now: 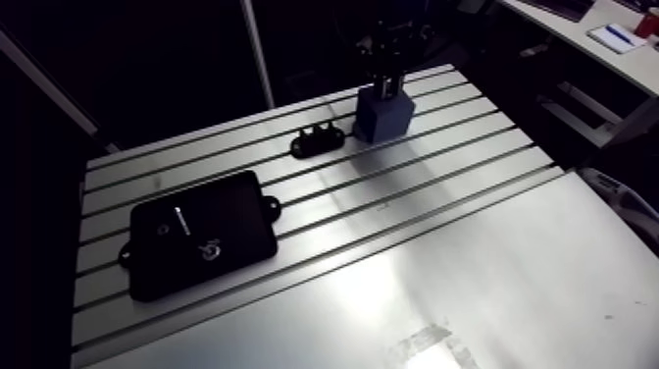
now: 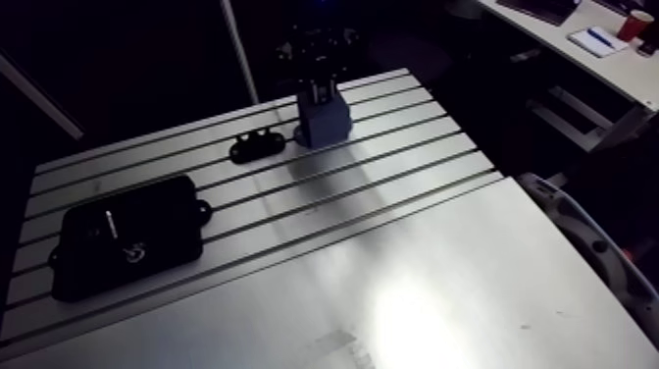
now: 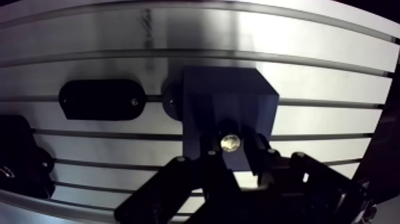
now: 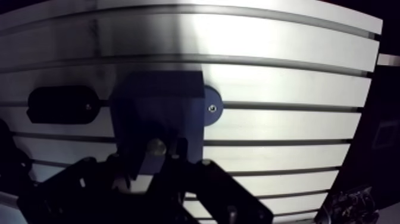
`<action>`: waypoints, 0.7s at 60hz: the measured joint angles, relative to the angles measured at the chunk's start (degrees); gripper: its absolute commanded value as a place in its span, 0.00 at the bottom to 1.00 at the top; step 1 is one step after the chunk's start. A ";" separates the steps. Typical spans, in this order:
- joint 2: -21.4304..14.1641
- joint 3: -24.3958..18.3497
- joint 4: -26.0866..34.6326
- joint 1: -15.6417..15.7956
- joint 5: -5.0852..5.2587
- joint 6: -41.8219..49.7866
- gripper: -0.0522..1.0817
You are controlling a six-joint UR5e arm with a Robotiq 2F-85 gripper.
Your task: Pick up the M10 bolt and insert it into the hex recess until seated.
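A blue block (image 3: 229, 98) stands on the slotted table, bolted down by round feet at its sides. In the wrist view the shiny end of the M10 bolt (image 3: 231, 143) shows between my two dark fingers (image 3: 209, 164), right over the block's near top edge. My gripper (image 3: 232, 149) is shut on the bolt. The hex recess is hidden under the bolt and fingers. In the arm view the gripper (image 1: 388, 83) comes straight down onto the top of the blue block (image 1: 384, 116) at the far side of the table.
A small black oval fixture (image 1: 317, 140) lies just left of the block. A larger black tray (image 1: 201, 234) holding small metal parts sits at the table's left. A smooth metal sheet (image 1: 471, 285) covers the near part.
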 measured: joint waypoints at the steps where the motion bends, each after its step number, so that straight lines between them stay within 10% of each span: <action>1: 0.00 0.00 0.01 0.01 0.00 0.00 0.61; 42: 0.00 -0.02 0.09 0.06 -0.02 -0.09 0.64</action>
